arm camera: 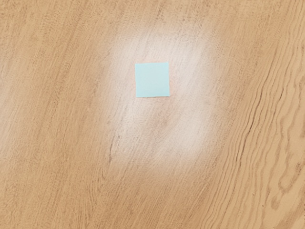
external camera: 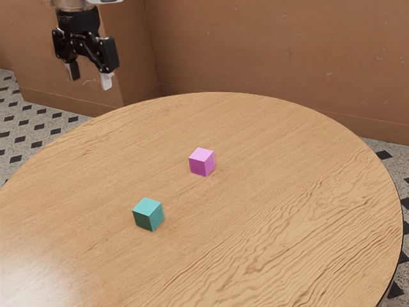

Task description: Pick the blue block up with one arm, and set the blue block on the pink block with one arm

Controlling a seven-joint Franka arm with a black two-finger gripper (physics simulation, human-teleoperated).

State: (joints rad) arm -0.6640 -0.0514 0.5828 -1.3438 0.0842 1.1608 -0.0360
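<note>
A teal-blue block (external camera: 148, 213) rests on the round wooden table (external camera: 268, 211), toward the front and the exterior view's left. A pink block (external camera: 201, 161) sits a short way behind it and to its right, apart from it. My black gripper (external camera: 89, 75) hangs high above the table at the exterior view's upper left, open, with nothing between its fingers. In the wrist view the blue block (arm camera: 152, 79) appears from straight above as a pale square on the wood, far below my hand.
The table edge curves along the exterior view's left and right. Brown walls (external camera: 287, 51) stand behind, and a speckled tiled floor (external camera: 25, 115) lies beyond the table's edge. Bare wood surrounds both blocks.
</note>
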